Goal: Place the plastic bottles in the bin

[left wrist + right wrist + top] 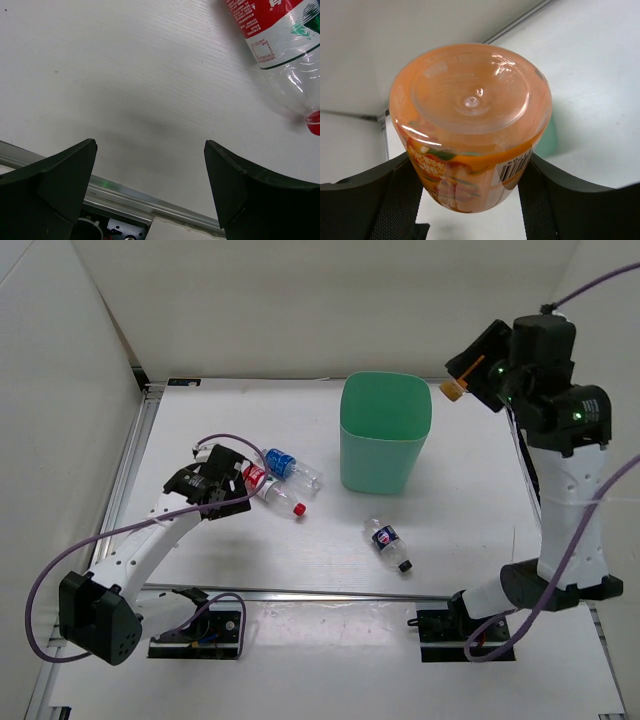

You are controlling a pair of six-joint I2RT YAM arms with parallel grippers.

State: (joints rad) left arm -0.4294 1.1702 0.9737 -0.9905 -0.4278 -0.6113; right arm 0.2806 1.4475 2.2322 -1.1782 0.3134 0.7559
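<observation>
Down at the near edge of the table (300,555) sat the bases of the two arms. A little way in, a bottle with a dark label (390,544) and a black cap lay on its side, alone, well apart from both arms. Farther in on the left, the left gripper (228,483) was down low near the table. Its fingers (60,180) were spread wide with only bare table between them. The bottle with the red label (268,488) and red cap lay on its side just beside this gripper, ahead and off to one side of the fingers, not between them. Just behind it lay the bottle with the blue label (285,464), also on its side, close to the red one. Past them, in the middle of the table, the green bin (380,455) stood upright with its mouth open. Farthest back on the right, the right gripper (462,378) was up high in the air. It was squeezing the short orange bottle (470,100) from both sides. From above, the orange bottle showed just to the right of the bin's rim.
</observation>
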